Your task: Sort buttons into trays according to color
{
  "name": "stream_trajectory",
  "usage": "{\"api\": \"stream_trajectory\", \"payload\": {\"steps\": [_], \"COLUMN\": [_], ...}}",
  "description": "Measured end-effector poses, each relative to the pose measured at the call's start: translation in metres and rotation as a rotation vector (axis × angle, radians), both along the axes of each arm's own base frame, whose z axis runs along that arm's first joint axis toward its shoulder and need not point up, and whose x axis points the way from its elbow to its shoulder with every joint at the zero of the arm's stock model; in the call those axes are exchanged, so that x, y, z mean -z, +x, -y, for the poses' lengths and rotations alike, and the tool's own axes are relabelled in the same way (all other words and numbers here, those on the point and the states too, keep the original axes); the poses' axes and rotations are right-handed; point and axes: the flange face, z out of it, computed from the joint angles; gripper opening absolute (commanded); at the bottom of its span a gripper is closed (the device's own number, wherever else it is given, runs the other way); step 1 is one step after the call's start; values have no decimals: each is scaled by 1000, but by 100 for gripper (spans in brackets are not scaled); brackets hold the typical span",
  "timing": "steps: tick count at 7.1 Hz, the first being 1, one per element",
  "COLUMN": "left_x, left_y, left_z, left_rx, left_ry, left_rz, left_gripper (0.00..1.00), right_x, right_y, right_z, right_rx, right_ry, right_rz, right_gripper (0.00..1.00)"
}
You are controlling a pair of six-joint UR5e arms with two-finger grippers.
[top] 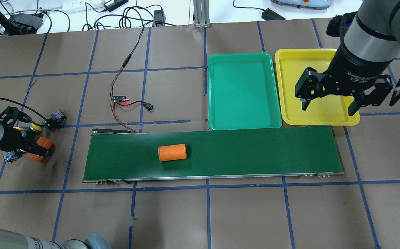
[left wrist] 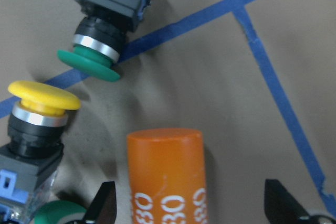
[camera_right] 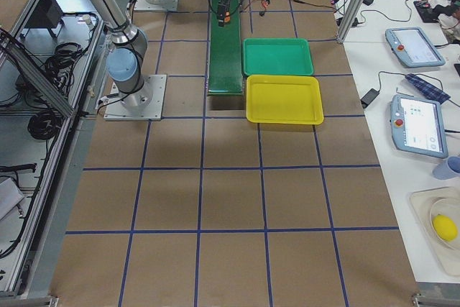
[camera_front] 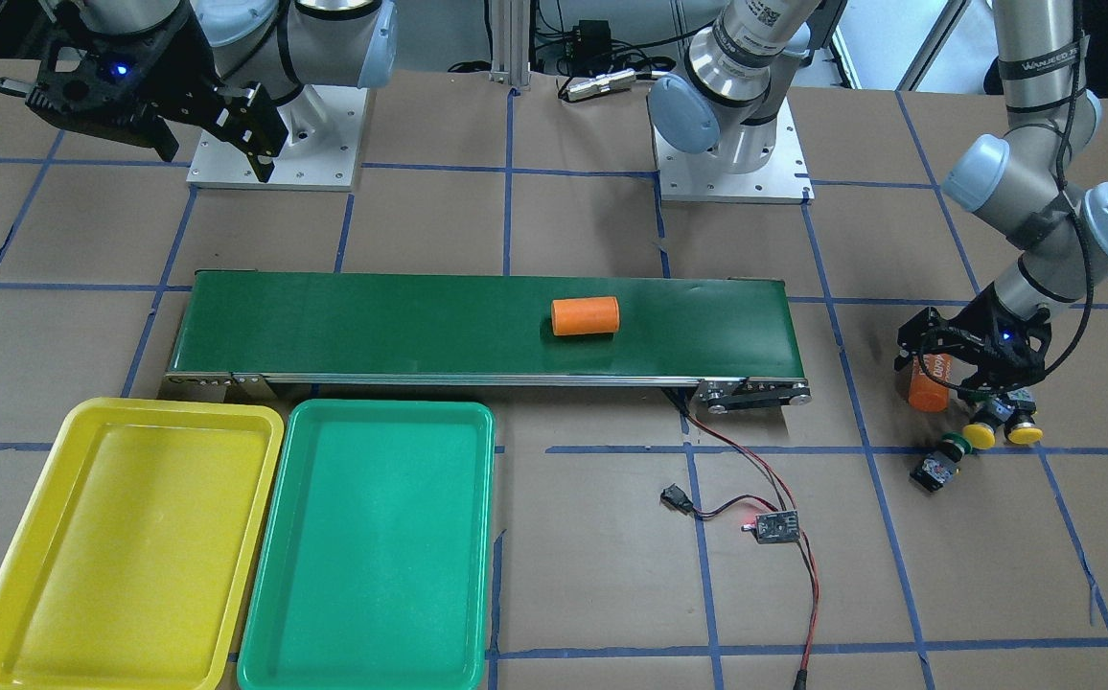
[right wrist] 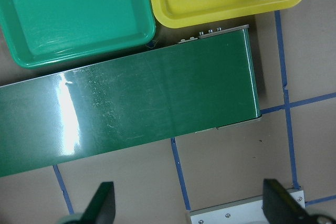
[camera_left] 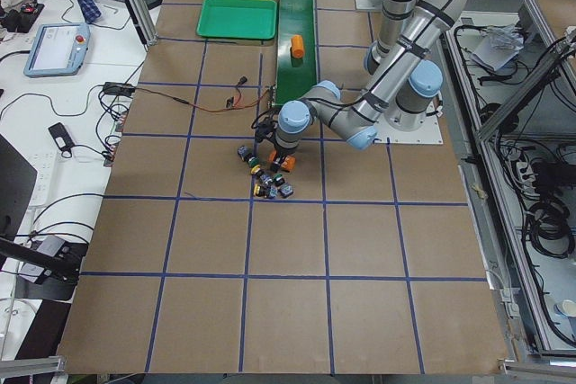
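Your left pincer (left wrist: 189,195) gapes around an orange cylinder (left wrist: 165,171), buttons (left wrist: 43,97) beside.
Right pincer (top: 328,110): open too (high above counter (top: 186,214)).

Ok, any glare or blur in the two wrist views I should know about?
Right wrist view: a white glare streak on the conveyor belt, the green tray evenly lit. Left wrist view: no glare, the orange cylinder and yellow button slightly soft, the fingers dark silhouettes at the bottom edge.

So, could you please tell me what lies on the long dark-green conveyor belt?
One orange cylinder lies on its side on the belt; nothing else shows there. The cylinder hides the patch beneath it.
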Motion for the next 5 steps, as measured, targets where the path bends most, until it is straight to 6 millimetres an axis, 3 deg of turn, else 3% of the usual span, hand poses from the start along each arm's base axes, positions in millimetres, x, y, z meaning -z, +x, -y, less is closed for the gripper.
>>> {"api": "stream_trajectory", "payload": {"steps": [1,2,4,5], "left_x": [3,2,-11,-22], "left_y": [1,1,-5,-14], "left_z": [1,1,3,5], "left_rx": [0,4,61,137], "left_ry": [2,-1,-25,-43], "left_rz": [-1,3,22,33], "left_gripper": [25,10,7,0], "right_x": [0,0,1,0], "right_y": [0,0,0,0], "right_z": [0,0,2,3], "right_rx": [0,0,-2,-1], "right_ry": [0,-1,-3,-7], "right_rz": [1,1,4,6], "right_gripper": [100,100,100,100]}}
